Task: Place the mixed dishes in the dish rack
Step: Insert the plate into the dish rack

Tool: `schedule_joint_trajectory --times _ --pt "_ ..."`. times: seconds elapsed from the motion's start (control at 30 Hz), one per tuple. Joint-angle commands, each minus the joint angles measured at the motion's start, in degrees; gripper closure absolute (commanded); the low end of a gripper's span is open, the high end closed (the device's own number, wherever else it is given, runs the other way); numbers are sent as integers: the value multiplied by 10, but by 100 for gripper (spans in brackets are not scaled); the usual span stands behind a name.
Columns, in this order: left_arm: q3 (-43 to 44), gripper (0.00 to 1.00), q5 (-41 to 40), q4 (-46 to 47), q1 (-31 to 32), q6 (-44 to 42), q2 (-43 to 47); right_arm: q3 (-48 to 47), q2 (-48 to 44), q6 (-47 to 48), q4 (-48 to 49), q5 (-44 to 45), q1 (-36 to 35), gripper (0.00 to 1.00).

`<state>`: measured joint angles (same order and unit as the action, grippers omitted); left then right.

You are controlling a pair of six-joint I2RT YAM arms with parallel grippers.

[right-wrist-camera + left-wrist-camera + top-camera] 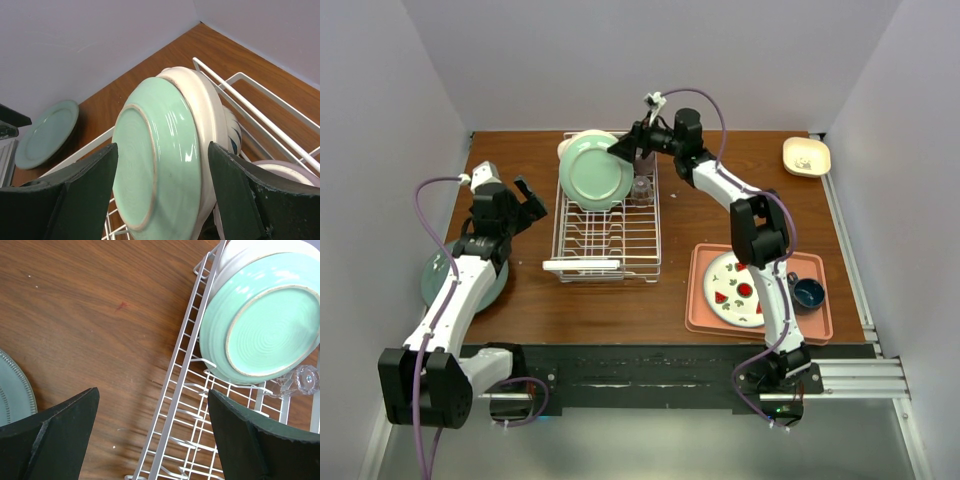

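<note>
Finding one, progress: the dish rack (582, 265) stands mid-counter and is partly loaded; a pale green plate (595, 172) stands on edge at its far end, leaning on a cream plate (567, 148) behind it, and a small clear glass (642, 190) sits just beside them inside the wires; most of the near slots are bare.

Still outstanding, by my judgement: a second green plate (435, 280) lies flat on the counter (530, 300) left of the rack, partly under my left arm; a patterned plate (725, 285) and a dark cup (808, 293) rest on the salmon tray (705, 322) at the right; a small cream dish (806, 156) sits at the far right corner, well apart from the rack; I rate the job under half done.

Finding two, right jaws: spread wide, astride the rim of the racked green plate at the rack's far end; the plate looks seated between the prongs, so I judge it stands on its own and is not pinched; whether a pad brushes it cannot be told from the wrist view.

Finding three, left jaws: spread fully and holding nothing; they hover over bare counter by the rack's left wall, between that wall and the flat green plate, touching neither.
</note>
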<state>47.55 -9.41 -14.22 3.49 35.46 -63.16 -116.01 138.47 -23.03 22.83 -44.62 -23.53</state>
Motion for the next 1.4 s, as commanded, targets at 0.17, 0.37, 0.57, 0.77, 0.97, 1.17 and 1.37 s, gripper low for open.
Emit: schedule_joint_trajectory --times 0.17,0.37,0.57,0.77,0.97,1.17,1.37 --pt "-11 5 7 25 -4 8 2 47 -44 7 15 -92 -6 25" --pt "-11 5 9 26 -4 7 7 72 -59 -38 67 -150 -6 28" --pt "-11 6 10 27 -4 8 11 107 -79 -112 179 -194 -6 34" --pt "-12 5 11 25 -4 7 14 130 -94 -128 225 -223 -6 37" --pt "-11 5 11 24 -4 7 14 170 -121 -134 269 -253 -6 34" --pt "-13 5 11 24 -5 7 15 192 -136 -142 291 -274 -7 32" --pt "-14 5 10 24 -4 7 15 191 -153 -129 274 -238 -5 30"
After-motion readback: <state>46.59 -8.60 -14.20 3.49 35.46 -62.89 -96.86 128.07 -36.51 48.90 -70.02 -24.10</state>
